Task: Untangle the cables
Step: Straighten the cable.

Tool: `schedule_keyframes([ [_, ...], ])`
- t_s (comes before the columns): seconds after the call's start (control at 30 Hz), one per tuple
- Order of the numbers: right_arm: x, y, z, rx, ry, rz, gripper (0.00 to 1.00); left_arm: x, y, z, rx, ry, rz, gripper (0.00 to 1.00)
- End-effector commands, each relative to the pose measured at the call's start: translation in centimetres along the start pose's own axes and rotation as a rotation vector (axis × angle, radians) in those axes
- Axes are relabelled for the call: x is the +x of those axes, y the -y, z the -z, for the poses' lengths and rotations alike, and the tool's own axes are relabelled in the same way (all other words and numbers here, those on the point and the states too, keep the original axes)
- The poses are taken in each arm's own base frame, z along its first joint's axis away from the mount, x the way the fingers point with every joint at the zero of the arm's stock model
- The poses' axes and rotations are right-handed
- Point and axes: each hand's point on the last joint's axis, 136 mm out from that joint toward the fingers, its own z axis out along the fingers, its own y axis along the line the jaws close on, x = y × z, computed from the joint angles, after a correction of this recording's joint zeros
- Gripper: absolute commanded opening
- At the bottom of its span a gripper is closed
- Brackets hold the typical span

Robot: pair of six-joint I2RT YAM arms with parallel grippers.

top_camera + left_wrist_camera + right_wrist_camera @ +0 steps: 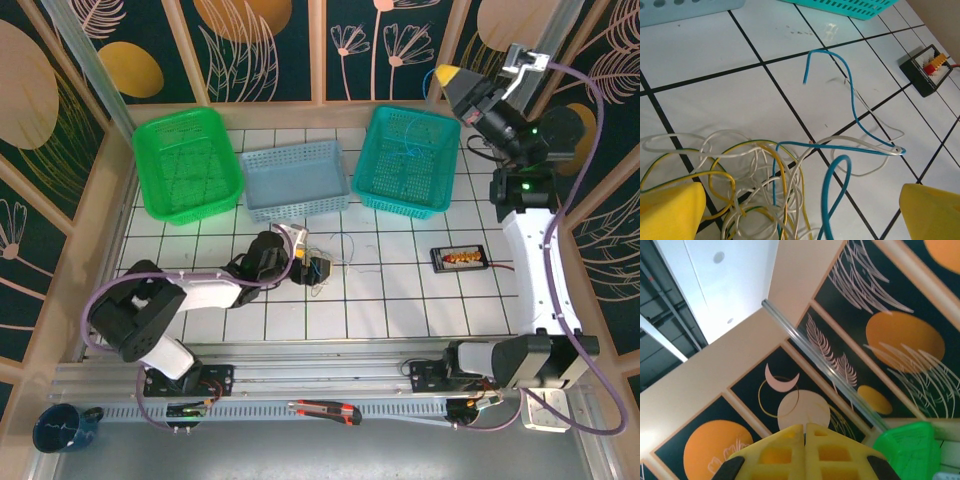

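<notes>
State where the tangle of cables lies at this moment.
In the top view the cables lie on the tiled table just left of centre, beside the left gripper, nearer the arms than the grey basket.

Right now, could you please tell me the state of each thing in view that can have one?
left gripper, open, low over the cables, holding nothing
right gripper, shut, holding a blue cable, raised and pointing upward
other cables, tangled in loose loops, not gripped
green basket, empty
grey basket, empty
mug, upright
</notes>
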Motion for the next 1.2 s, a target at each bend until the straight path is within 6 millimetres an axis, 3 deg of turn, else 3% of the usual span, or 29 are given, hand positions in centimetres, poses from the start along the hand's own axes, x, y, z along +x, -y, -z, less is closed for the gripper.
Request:
schedule_keyframes([
  [0.0,1.4,-1.3,-0.1,-0.024,-0.015,0.054,0.0,0.6,-0.1,1.2,-0.011,-0.021,-0.008,0.99],
  [0.33,4.8,-0.4,-1.5,-0.032,-0.071,0.013,0.0,-2.7,2.2,4.2,0.02,0.062,-0.055,0.99],
  [0.7,8.4,-0.6,-3.9,-0.064,-0.141,-0.025,0.0,-9.5,4.4,8.4,0.01,0.307,-0.103,0.99],
  [1.0,10.4,-1.2,-5.2,-0.072,-0.188,-0.034,0.0,-12.2,5.5,8.9,-0.02,0.349,-0.296,0.99],
  [1.17,11.0,-1.2,-5.4,-0.068,-0.196,-0.034,0.0,-10.9,3.6,7.2,-0.116,0.215,-0.293,0.99],
])
